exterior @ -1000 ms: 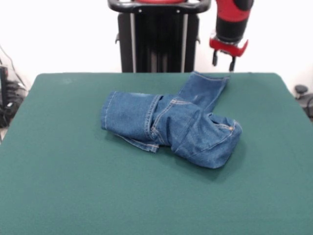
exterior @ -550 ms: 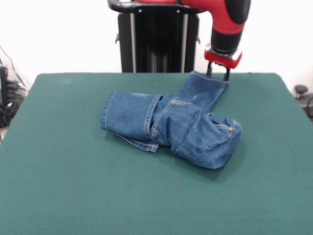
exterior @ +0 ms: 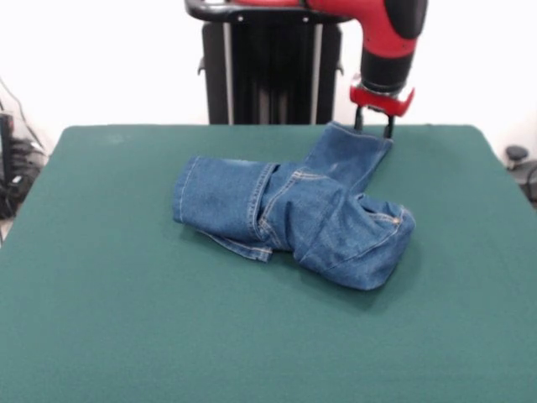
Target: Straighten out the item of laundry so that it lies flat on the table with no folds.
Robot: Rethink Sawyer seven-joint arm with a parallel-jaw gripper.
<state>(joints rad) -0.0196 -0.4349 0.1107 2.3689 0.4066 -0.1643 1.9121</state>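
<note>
The item of laundry [exterior: 294,210], a pair of small blue denim jeans, lies crumpled and folded over itself in the middle of the dark green table [exterior: 126,302]. One leg is doubled over to the left, the waist part is bunched at the right, and the other leg runs up toward the far edge. My gripper [exterior: 374,128] hangs from the red arm right at that far leg's hem. It is open, one finger [exterior: 359,120] near the middle of the hem's far edge, the other at its right corner. Whether the tips touch the cloth I cannot tell.
Cables and dark gear [exterior: 13,168] sit off the table's left edge. A small black object [exterior: 516,155] lies beyond the right edge. Wide green tabletop surrounds the jeans on the near, left and right sides.
The gripper came down and slightly left from above the table's far edge to the leg hem. In the last half second it has hardly moved. The jeans are unchanged.
</note>
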